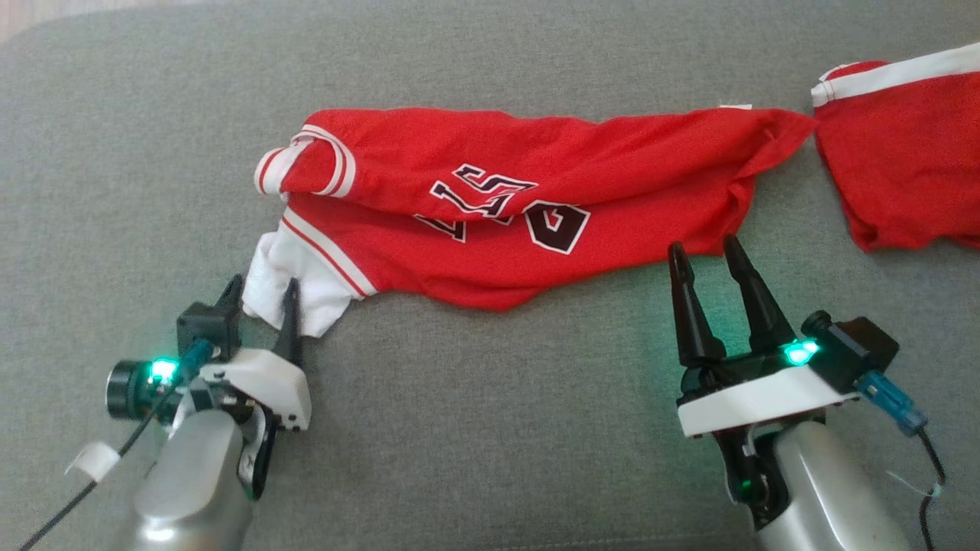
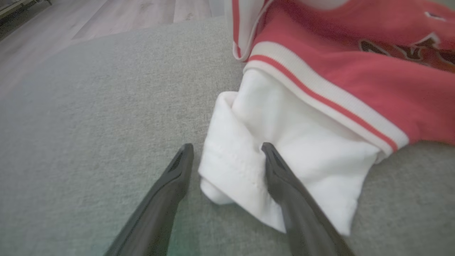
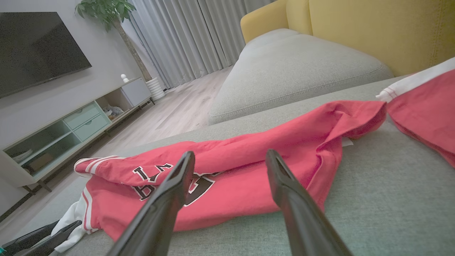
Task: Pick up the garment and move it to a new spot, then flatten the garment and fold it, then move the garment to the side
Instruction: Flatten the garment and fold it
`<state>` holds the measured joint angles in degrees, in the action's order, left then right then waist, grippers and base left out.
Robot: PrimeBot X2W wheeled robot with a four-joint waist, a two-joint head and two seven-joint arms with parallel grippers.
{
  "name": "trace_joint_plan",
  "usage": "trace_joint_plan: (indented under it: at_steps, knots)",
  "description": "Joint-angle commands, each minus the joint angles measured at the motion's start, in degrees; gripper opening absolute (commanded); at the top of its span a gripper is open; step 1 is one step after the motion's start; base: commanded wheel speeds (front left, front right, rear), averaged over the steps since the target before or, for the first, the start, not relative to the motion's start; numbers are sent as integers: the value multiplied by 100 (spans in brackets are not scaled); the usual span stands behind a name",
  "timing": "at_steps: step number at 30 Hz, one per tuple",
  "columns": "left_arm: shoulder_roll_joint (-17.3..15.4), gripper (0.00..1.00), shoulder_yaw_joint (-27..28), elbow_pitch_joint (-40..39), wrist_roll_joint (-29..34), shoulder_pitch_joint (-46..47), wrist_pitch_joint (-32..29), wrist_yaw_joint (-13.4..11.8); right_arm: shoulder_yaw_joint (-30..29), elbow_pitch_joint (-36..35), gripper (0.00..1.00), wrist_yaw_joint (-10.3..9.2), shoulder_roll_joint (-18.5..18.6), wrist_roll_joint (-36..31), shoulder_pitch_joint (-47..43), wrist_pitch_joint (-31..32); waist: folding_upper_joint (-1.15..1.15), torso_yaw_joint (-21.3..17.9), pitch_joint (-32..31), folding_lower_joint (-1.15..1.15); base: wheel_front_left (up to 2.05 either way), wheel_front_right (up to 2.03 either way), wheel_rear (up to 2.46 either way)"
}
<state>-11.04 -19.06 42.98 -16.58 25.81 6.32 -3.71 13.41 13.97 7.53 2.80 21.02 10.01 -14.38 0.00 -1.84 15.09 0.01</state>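
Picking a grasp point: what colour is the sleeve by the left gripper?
White sleeve, beside a red-striped band; best in left wrist view.

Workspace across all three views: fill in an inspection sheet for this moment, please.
Surface: grey cushion, soft fabric.
Job's things: red jersey crumpled lengthwise, not yet flattened; its white sleeve sticks out at the robot's left end.
Clutter: second red garment with white trim, beside the jersey's right tip.
Grippers: left gripper open, fingers astride the sleeve's edge; right gripper open at the jersey's near edge, holding nothing.
Cables: black cable at the left wrist, blue plug at the right wrist, both off the cloth.
Surroundings: wood floor, television, cabinet, curtains, yellow sofa back.
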Motion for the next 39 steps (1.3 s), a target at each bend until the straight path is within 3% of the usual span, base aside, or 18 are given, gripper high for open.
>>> trace_joint_plan:
  at_steps: [1,6,15,25,26,27,28,34,39]
  knots:
    - [-151,0,143,45,0,218,-42,31,94,-191,100,-4,8,-49,127,-62,0,-22,30,-1,0,0,0]
    - [-133,0,148,238,-53,263,284,95,-5,-186,100,-4,8,-50,107,-62,0,42,-42,-1,0,0,0]
    - [-106,0,328,-179,-213,-383,746,-133,32,-65,100,-4,8,2,-74,-62,0,424,-605,-1,0,0,0]
    - [-154,0,84,-1482,-277,-1952,203,-347,166,66,100,-4,8,142,-250,-62,0,643,-1087,-1,0,0,0]
    - [-173,39,71,-1627,-248,-2013,170,-407,173,68,100,-4,8,153,-249,-62,0,641,-1091,-1,0,0,0]
    - [-191,85,64,-1777,-209,-2045,158,-474,184,69,100,-4,8,164,-247,-62,0,633,-1093,-1,0,0,0]
    - [-211,100,63,-1909,-176,-2056,154,-531,199,71,100,-4,8,171,-244,-62,0,621,-1095,-1,0,0,0]
    - [-258,100,107,-2735,-33,-1814,473,-675,231,40,100,-4,8,151,-196,-62,0,462,-1089,-1,0,0,0]
    - [-279,100,143,-3363,44,-1508,792,-498,247,-12,100,-4,8,153,-157,-62,0,259,-1065,-1,0,0,0]
